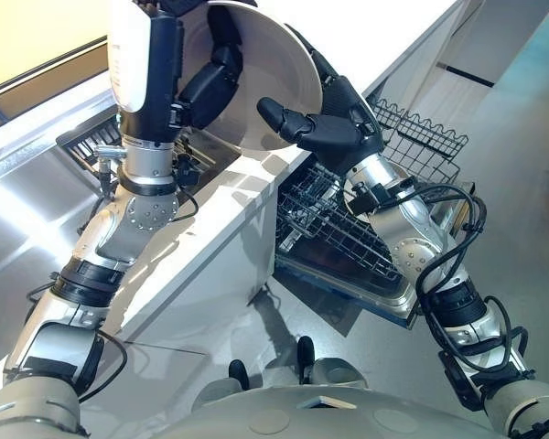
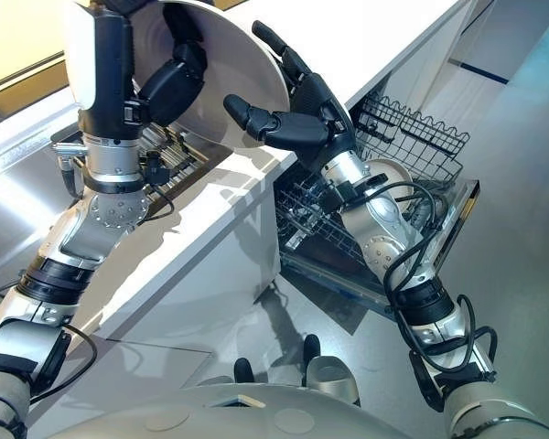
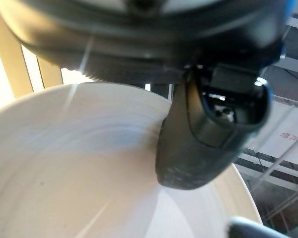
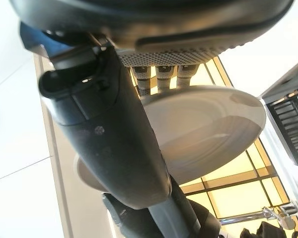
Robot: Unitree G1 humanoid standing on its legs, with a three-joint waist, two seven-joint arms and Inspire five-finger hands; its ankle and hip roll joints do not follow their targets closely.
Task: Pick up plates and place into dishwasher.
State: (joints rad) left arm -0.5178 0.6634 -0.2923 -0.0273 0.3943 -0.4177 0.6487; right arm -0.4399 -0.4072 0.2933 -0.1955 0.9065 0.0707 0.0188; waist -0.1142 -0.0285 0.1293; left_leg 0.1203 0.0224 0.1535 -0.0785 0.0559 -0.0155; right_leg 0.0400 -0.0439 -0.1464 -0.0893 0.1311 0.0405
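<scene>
Plate [image 1: 274,64] upper centre of frame, tilted, pinched by left robot hand [image 1: 210,82] above worktop [image 1: 229,197]. Right robot hand [image 1: 340,123] open, fingers spread by lower rim. Your risk: left lets go before right closes; plate drops onto worktop edge or dishwasher rack [image 1: 320,219].

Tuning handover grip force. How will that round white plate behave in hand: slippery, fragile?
Likely stiff but brittle: the round white glazed plate looks ceramic and hangs above a hard white counter. Probably slippery: its glossy face shows highlights where the left hand pinches it. The open right hand by its rim could steady it.
</scene>
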